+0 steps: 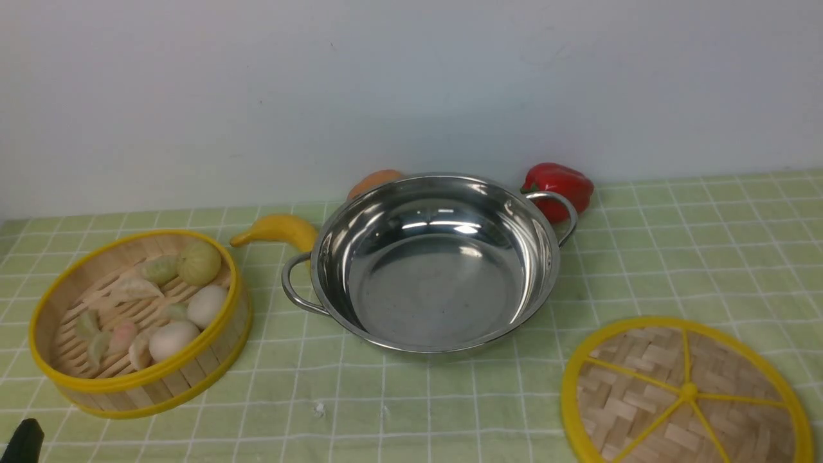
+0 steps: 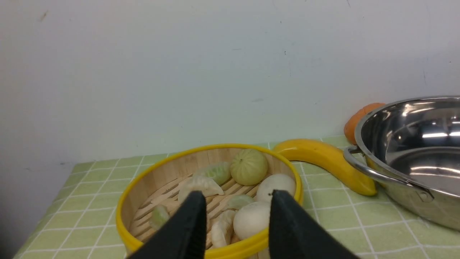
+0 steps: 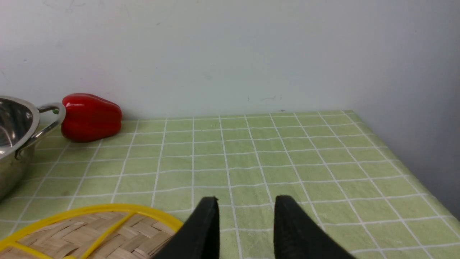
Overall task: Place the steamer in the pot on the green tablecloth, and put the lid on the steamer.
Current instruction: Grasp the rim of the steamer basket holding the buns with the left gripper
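Note:
The steamer (image 1: 138,321), a bamboo basket with yellow rims and toy dumplings and buns inside, sits at the left on the green tablecloth (image 1: 450,399). The empty shiny pot (image 1: 431,260) stands in the middle. The lid (image 1: 685,392), a woven disc with yellow spokes, lies flat at the front right. My left gripper (image 2: 235,196) is open and empty, just short of the steamer's (image 2: 212,190) near rim; only a black tip of it (image 1: 22,440) shows in the front view. My right gripper (image 3: 246,201) is open and empty, beside the lid (image 3: 90,230), above bare cloth.
A yellow banana (image 1: 276,230) lies between steamer and pot. An orange item (image 1: 375,181) and a red pepper (image 1: 558,185) sit behind the pot against the white wall. The cloth's right edge (image 3: 413,180) drops off near my right gripper.

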Robot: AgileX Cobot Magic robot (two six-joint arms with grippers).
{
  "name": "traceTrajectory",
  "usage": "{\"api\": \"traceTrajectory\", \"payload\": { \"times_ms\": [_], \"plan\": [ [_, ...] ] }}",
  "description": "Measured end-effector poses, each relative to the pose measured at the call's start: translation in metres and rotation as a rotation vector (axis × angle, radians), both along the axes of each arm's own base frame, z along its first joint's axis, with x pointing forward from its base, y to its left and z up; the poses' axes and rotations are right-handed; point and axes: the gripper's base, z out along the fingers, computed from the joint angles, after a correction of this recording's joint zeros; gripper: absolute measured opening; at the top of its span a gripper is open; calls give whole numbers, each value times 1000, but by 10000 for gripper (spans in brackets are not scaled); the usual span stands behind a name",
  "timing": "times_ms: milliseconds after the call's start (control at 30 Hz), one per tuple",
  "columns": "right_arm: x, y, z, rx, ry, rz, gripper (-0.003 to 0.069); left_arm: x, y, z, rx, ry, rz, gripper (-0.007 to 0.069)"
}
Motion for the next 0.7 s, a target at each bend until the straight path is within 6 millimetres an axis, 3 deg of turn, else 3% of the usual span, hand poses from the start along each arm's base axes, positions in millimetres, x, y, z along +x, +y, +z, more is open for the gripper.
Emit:
{"api": "traceTrajectory", "payload": {
  "times_ms": [233,300,467,700],
  "plan": [
    [0,1,1,76,-24,4,240,0,-1,4,-79,-47,-11,243],
    [1,2,3,184,-59,9,240,0,-2,7,-155,-87,-18,243],
    [1,4,15,773,-264,23,240,-3,0,31,-661,-364,-74,243],
    [-1,-1,25,1009,-411,20,240,-12,3,51,-717,-605,-131,243]
  ]
}}
